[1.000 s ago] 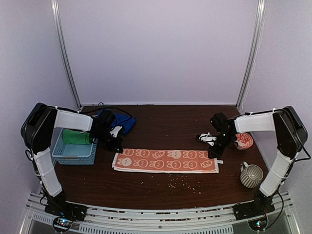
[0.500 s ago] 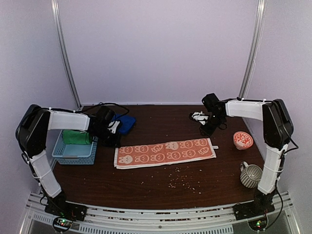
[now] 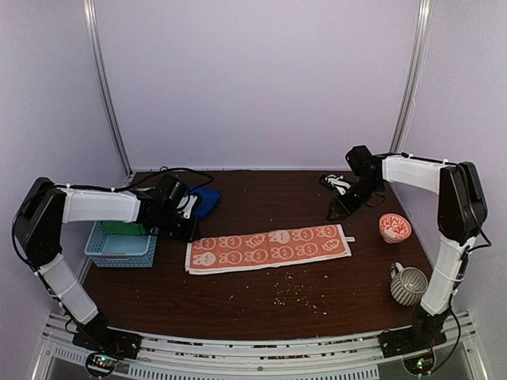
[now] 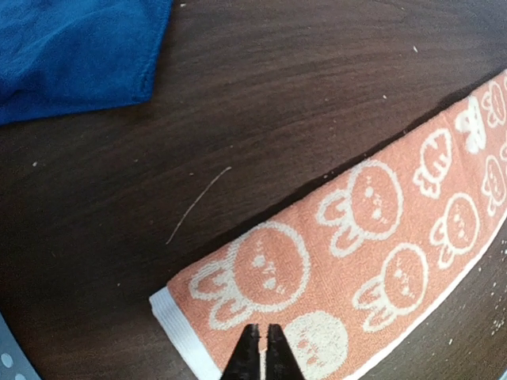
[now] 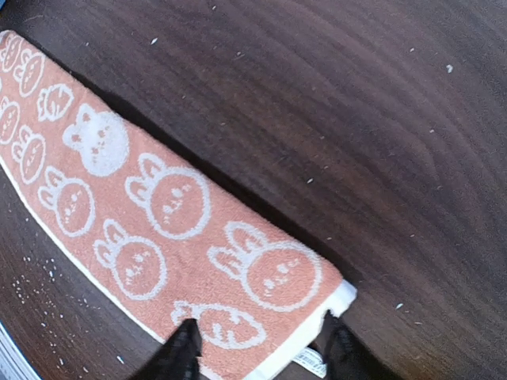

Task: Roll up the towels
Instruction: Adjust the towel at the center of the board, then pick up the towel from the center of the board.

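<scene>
Hovering above the left end of the orange towel point(image 3: 268, 248), your left gripper point(image 4: 260, 355) was pinched shut, empty; your right gripper point(image 5: 261, 352) gaped over its right end. It lay flat, unrolled; rolling called for gripping one end.

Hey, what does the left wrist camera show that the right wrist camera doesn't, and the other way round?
Only the left wrist view: the blue towel in a corner of the picture, one end of the orange towel, and the left hand, shut, over that end. Only the right wrist view: the orange towel's other end with its small label, and the right hand, open, a finger on either side of that end. Both: the orange towel lying flat on the dark table.
</scene>
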